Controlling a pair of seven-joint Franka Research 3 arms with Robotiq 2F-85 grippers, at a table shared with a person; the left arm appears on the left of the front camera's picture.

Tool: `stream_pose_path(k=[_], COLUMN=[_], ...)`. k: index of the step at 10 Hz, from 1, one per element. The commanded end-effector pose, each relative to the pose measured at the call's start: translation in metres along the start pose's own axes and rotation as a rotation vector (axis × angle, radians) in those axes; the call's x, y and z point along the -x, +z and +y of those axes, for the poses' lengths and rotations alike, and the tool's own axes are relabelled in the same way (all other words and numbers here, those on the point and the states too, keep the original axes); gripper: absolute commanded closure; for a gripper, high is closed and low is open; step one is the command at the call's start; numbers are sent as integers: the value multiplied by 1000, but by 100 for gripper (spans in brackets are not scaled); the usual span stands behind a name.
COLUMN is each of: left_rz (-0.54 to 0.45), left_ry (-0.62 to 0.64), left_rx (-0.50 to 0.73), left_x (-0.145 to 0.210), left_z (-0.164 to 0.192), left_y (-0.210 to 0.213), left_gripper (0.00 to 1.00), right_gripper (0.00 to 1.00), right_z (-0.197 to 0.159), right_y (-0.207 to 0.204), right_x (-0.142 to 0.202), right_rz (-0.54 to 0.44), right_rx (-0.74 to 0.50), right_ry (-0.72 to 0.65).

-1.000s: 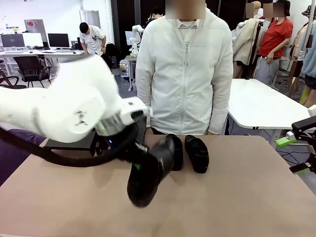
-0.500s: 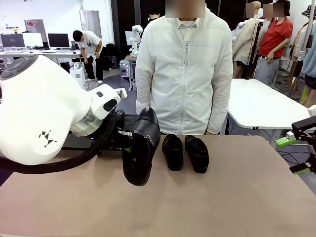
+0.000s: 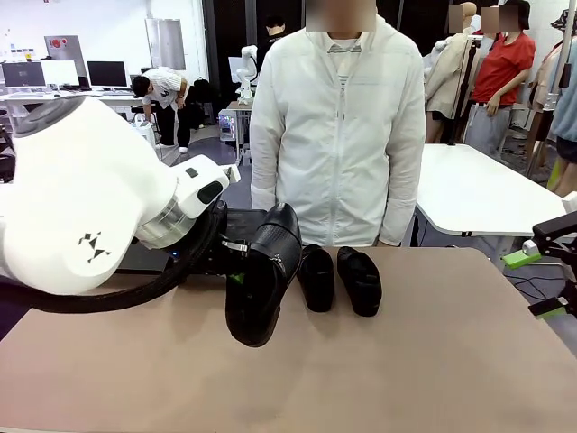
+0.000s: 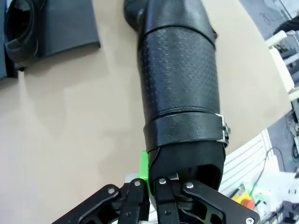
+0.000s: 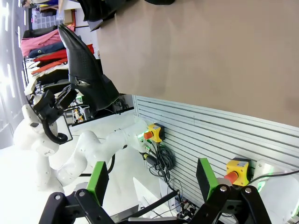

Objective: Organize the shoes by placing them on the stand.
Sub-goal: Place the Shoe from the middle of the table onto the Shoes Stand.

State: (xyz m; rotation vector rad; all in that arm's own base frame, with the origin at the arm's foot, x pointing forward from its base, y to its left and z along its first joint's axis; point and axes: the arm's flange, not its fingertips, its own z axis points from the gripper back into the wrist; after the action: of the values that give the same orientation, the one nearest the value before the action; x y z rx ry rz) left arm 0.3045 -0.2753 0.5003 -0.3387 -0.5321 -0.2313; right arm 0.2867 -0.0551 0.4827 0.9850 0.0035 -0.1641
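Note:
My left gripper is shut on the heel opening of a black loafer, which hangs off the table with its toe pointing down toward the near side. In the left wrist view the green pad and fingers pinch that shoe's rim. Two more black shoes lie side by side on the table in front of the person. A matte-black stand shows in the left wrist view with another shoe on it. My right gripper is open at the table's right edge.
A person in a white jacket stands at the far edge, arms down. The tan tabletop is bare on the near and right sides. My bulky left arm covers the far-left part of the table.
My left arm has lifted the held shoe slightly higher and turned it a little. The right gripper has stayed put.

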Motion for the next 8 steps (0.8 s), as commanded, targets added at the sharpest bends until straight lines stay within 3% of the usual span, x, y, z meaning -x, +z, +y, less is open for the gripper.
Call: stream_pose_path(k=[1, 3, 5, 8], left_rz=[5, -91, -173, -170], left_ry=[143, 209, 197, 129], left_rx=[-79, -227, -275, -207], left_x=[-66, -143, -189, -200], left_z=[21, 63, 94, 94], left_y=[-29, -68, -105, -115], left_gripper=[100, 100, 100, 100], right_gripper=[0, 0, 0, 0], right_z=[-1, -1, -1, -1], right_y=[4, 4, 4, 4], right_x=[0, 0, 0, 0], right_rz=[4, 4, 4, 4], right_rx=[6, 6, 6, 6], right_ry=[19, 19, 19, 19])
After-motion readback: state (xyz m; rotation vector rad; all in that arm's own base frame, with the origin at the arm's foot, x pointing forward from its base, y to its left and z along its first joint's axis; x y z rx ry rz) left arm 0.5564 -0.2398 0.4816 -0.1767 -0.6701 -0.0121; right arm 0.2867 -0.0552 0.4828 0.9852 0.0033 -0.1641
